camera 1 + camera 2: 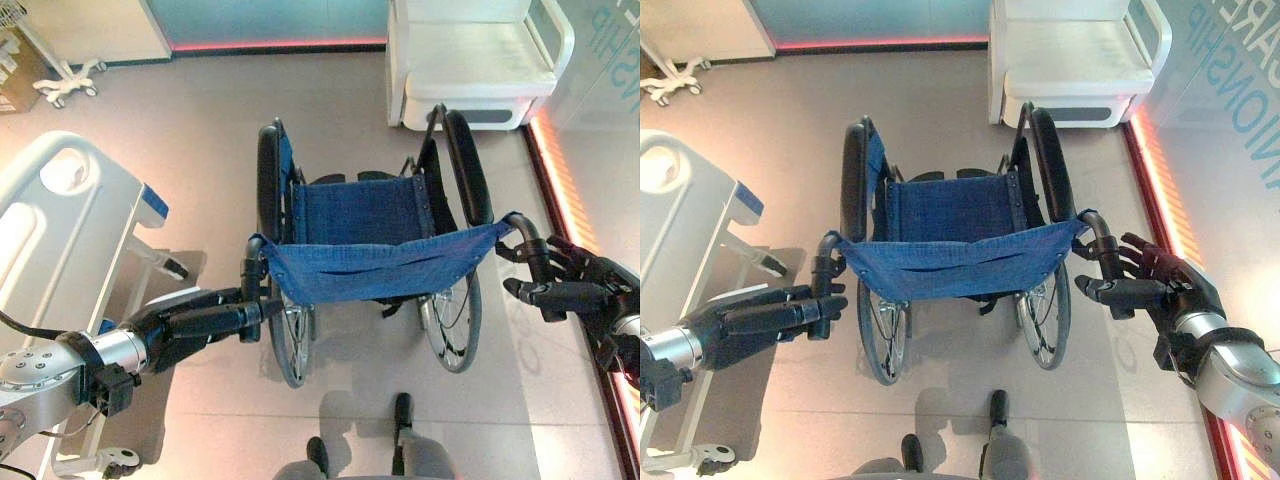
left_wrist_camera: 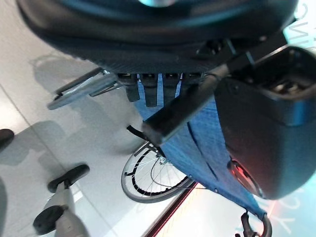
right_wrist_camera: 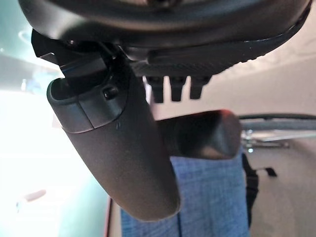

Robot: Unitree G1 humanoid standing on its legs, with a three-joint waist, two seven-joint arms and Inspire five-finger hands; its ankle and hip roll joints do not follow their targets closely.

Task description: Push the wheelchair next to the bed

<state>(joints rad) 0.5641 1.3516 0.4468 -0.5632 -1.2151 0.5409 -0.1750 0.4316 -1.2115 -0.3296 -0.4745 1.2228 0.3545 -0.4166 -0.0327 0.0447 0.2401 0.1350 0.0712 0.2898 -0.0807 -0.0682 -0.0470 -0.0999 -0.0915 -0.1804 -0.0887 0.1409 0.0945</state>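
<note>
- Here, left hand (image 1: 760,320) lies straight-fingered against the wheelchair's (image 1: 370,240) left handle (image 1: 252,290).
- Right hand (image 1: 1150,285), fingers spread, touches right handle (image 1: 1102,240).
- Bed (image 1: 70,220) stands left; glass lettering is cut off, unreadable.

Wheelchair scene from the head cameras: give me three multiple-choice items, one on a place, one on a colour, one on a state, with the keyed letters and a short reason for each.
1. Where does the bed stand relative to the wheelchair?
A. on the robot's left
B. on the robot's right
C. straight behind the seat back

2. What colour is the wheelchair's fabric?
A. red
B. blue
C. green

3. How is the right hand at its push handle?
A. fingers straight, beside the handle
B. balled in a fist above the seat
C. resting flat on the floor

Answers: 1 A, the bed lies at the left edge, left of the wheelchair. 2 B, both seat and back sling are blue. 3 A, the right hand has straight fingers next to the right push handle, not curled round it; the left hand reaches to the left push handle.
</note>
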